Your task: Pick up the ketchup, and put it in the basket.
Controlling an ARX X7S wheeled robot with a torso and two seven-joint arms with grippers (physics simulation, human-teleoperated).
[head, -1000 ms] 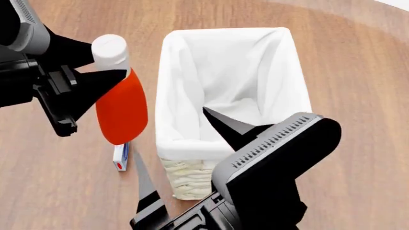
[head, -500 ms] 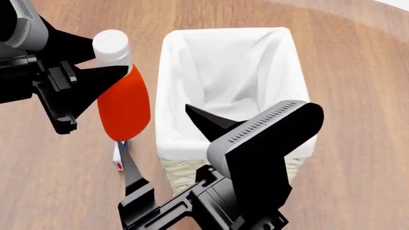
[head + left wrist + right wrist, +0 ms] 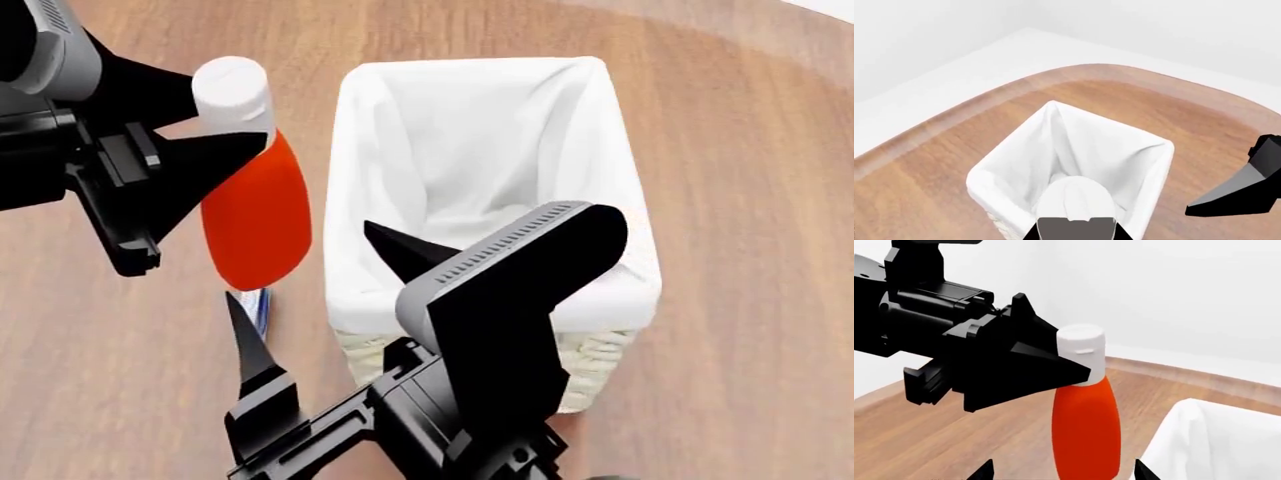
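Note:
The ketchup, an orange-red bottle with a white cap, hangs slightly tilted above the table, just left of the basket. My left gripper is shut on its neck below the cap, as the right wrist view shows. The basket is cream wicker with a white cloth liner. In the left wrist view the cap sits over the basket's near rim. My right gripper is open in the foreground, its fingers on either side of the ketchup's lower body without touching it.
A small white and blue box lies on the wooden table under the bottle, mostly hidden by a right finger. The right arm's body covers the basket's near end. The table's curved edge runs behind the basket.
My right arm has slid left and further forward, bringing its open fingers closer around the bottle's lower part. The left gripper and the ketchup have barely moved.

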